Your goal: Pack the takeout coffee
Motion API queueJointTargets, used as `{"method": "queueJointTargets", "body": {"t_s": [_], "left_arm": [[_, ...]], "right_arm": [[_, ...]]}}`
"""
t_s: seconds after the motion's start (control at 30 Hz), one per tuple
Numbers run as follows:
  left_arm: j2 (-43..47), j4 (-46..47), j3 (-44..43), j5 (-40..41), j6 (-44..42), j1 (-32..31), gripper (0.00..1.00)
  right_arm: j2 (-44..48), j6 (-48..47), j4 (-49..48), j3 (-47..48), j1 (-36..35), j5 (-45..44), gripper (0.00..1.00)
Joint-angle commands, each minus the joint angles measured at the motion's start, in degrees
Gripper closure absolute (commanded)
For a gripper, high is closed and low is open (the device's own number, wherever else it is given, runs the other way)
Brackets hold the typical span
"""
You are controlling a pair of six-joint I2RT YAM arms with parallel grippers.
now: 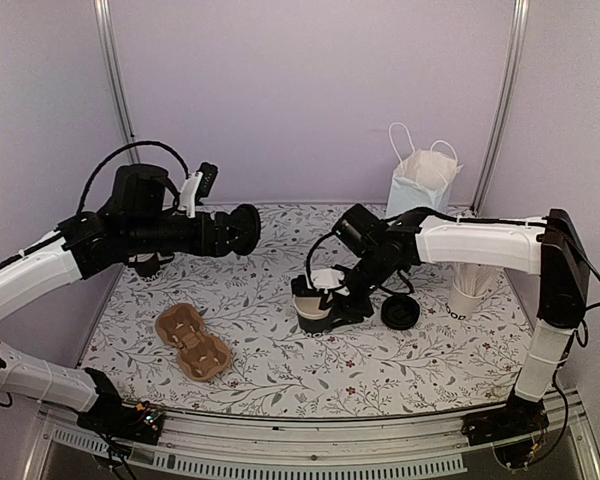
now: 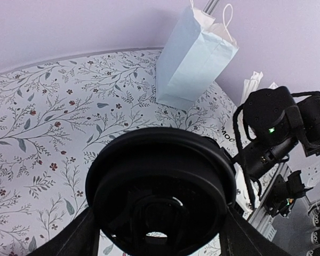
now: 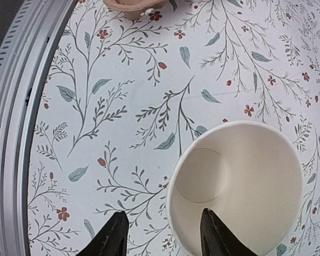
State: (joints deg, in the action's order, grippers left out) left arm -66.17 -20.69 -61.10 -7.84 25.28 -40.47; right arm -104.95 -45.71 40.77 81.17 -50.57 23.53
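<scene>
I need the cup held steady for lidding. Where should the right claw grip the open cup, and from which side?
Grip the cup by its rim wall, coming down from above. The cup stands upright, mouth open and empty, so one finger fits inside and one outside. The right claw hangs open astride the rim that way.

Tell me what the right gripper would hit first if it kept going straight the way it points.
Probably the open cup: its rim lies between the right gripper's spread fingers. Beyond that, the table. Depth is hard to judge.
</scene>
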Motion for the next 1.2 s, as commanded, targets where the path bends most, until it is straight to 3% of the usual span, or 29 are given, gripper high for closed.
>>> {"method": "queueJointTargets", "body": {"t_s": [0.0, 0.17, 0.47, 0.87, 0.93, 1.07, 1.17], "left_arm": [[1.36, -1.92, 1.04, 1.49, 0.41, 0.83, 0.25], [1.65, -1.8, 1.33, 1.01, 0.23, 0.92, 0.24], [-0.24, -8.51, -3.31, 1.59, -4.07, 1.01, 0.24], [-2.74, -20.77, -10.18, 2.0, -8.84, 0.97, 0.25], [-3.11, -21.89, -10.48, 1.49, -9.19, 0.99, 0.25], [-4.32, -23.79, -11.06, -1.25, -9.84, 0.75, 0.25], [-5.9, -25.54, -12.27, -2.36, -10.49, -0.15, 0.25]], "right_arm": [[-2.05, -0.46, -0.72, 2.59, -0.57, -3.84, 0.52], [-3.37, -0.08, -1.31, 2.68, -1.13, -5.25, 0.58], [-2.0, -1.16, -0.22, 2.16, -4.39, -4.47, 0.9], [-2.37, -3.68, 3.97, 3.11, -12.87, -5.07, 0.92], [-2.35, -3.53, 4.36, 3.67, -12.89, -4.8, 0.88], [-0.99, -2.74, 6.42, 5.44, -12.89, -5.59, 0.6], [3.74, -3.16, 7.56, 4.92, -12.62, -5.32, 0.46]]}}
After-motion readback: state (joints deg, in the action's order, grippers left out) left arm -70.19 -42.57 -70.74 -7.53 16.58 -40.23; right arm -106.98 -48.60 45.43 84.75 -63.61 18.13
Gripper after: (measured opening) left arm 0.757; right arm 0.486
